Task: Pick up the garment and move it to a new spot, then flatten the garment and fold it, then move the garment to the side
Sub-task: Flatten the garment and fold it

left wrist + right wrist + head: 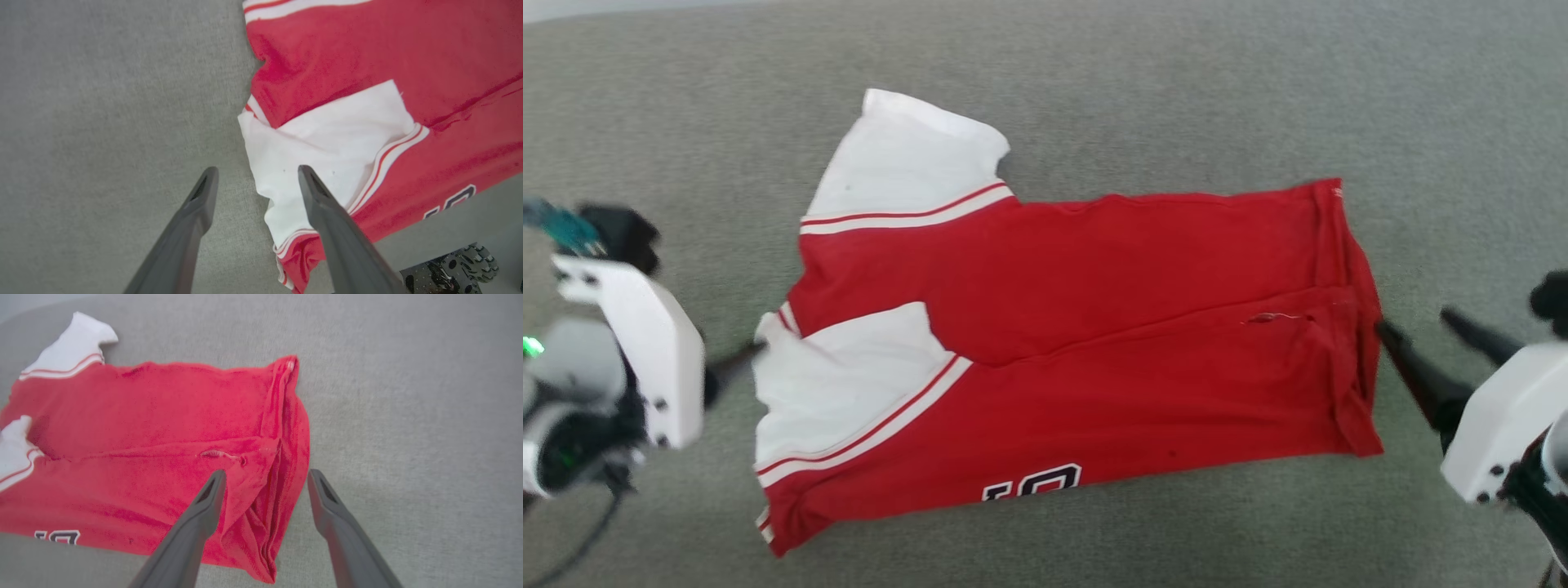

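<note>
The garment [1094, 327] lies folded lengthwise on the grey surface [1421, 122], black number at its near edge, white sleeves to my left, red hem right. My left gripper [255, 175] and right gripper [265, 477] gape wide at either end, holding nothing. Grey surface runs widest beyond the far edge.

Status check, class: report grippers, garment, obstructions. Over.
Left gripper open, at white sleeve edge. Right gripper open, at hem edge. Garment folded lengthwise, flat on grey surface, not held. No obstruction seen.
</note>
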Available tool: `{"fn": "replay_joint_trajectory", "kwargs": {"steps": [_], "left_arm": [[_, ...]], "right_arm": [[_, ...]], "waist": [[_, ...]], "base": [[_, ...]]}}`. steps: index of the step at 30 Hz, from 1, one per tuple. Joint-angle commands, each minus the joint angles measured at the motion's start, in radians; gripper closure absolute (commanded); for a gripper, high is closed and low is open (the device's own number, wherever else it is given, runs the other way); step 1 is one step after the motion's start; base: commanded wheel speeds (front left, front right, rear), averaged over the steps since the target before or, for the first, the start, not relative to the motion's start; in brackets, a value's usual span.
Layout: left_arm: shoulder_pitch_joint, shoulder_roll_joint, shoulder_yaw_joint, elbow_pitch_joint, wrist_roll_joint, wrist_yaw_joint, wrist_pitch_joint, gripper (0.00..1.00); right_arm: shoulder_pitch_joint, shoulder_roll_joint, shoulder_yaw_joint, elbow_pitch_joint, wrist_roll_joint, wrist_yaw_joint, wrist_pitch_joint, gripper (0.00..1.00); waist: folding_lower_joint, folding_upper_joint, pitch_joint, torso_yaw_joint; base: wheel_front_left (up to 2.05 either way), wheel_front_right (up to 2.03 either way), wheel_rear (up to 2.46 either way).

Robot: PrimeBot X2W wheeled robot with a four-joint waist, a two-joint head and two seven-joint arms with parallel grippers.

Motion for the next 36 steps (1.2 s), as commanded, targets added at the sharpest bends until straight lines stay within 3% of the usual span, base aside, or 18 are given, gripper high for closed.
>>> {"fn": "replay_joint_trajectory", "kwargs": {"steps": [1, 6, 9, 12, 18, 27, 36], "left_arm": [[-0.036, 0.008, 0.017, 0.0, 0.024, 0.0, 0.005, 0.0], [-0.145, 0.005, 0.058, 0.047, 0.081, -0.04, 0.006, 0.0], [-0.211, -0.01, 0.076, 0.105, 0.112, -0.088, 0.0, 0.0], [-0.274, -0.031, 0.087, 0.186, 0.146, -0.137, 0.002, 0.0], [-0.372, -0.092, 0.098, 0.361, 0.161, -0.189, 0.044, 0.0], [-0.454, -0.194, 0.082, 0.598, 0.152, -0.225, 0.121, 0.0], [-0.464, -0.276, 0.046, 0.718, 0.142, -0.204, 0.216, 0.0]], "right_arm": [[-0.02, 0.019, -0.004, -0.026, -0.014, 0.0, -0.044, 0.0], [-0.067, 0.046, 0.028, -0.09, -0.052, 0.0, -0.215, 0.0], [-0.101, 0.065, 0.048, -0.097, -0.082, 0.0, -0.346, 0.0], [-0.13, 0.08, 0.072, -0.086, -0.099, 0.0, -0.468, 0.0], [-0.161, 0.085, 0.092, -0.056, -0.138, 0.0, -0.63, 0.0], [-0.208, 0.117, 0.133, 0.02, -0.137, 0.0, -0.721, 0.0], [-0.236, 0.121, 0.159, 0.072, -0.123, 0.0, -0.668, 0.0]], "waist": [[0.0, 0.0, 0.015, -0.025], [0.0, 0.0, 0.048, -0.083], [0.0, 0.0, 0.071, -0.122], [0.0, 0.0, 0.097, -0.159], [0.0, 0.0, 0.147, -0.216], [0.0, 0.0, 0.205, -0.259], [0.0, 0.0, 0.233, -0.263]], "base": [[0.0, 0.0, 0.0], [0.0, 0.0, 0.0], [0.0, 0.0, 0.0], [0.0, 0.0, 0.0], [0.0, 0.0, 0.0], [0.0, 0.0, 0.0], [0.0, 0.0, 0.0]]}}
